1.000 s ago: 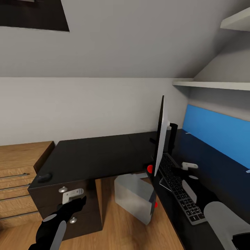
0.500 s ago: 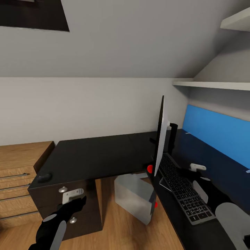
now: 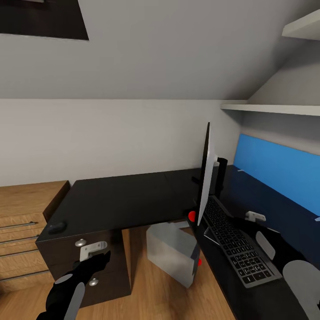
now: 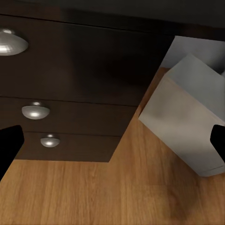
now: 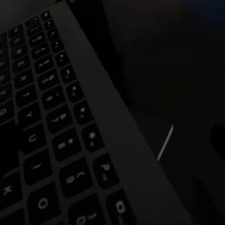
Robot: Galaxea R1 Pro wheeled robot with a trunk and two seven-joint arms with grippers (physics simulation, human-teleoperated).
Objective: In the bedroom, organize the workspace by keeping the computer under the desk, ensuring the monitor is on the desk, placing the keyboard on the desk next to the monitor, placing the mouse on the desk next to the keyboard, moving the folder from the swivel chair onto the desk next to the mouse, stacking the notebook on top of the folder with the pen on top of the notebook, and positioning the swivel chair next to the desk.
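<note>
I see the keyboard (image 3: 234, 243) lying on the dark desk (image 3: 133, 195), at its right part, just in front of the monitor (image 3: 205, 175), which stands edge-on to my head camera. My right gripper (image 3: 254, 217) is beside the keyboard, on the side toward the blue wall panel (image 3: 280, 171), near its far half. I cannot tell if it touches the keyboard. In the right wrist camera the keyboard's (image 5: 51, 140) edge runs diagonally very close, and the picture is too dark, so I cannot tell how far the fingers are parted.

The long axis of the keyboard goes from the monitor foot toward me, slightly slanted to the right, keys facing up.

My right arm reaches forward over the desk, forearm low and nearly parallel to the keyboard. My left gripper (image 3: 95, 251) hangs low before the desk drawers (image 3: 84, 262), holding nothing, with its fingers (image 4: 9, 145) spread wide apart. The grey computer (image 3: 173, 253) stands on the wooden floor (image 3: 146, 293) under the desk, and the mouse (image 3: 57, 227) rests at the desk's left corner
</note>
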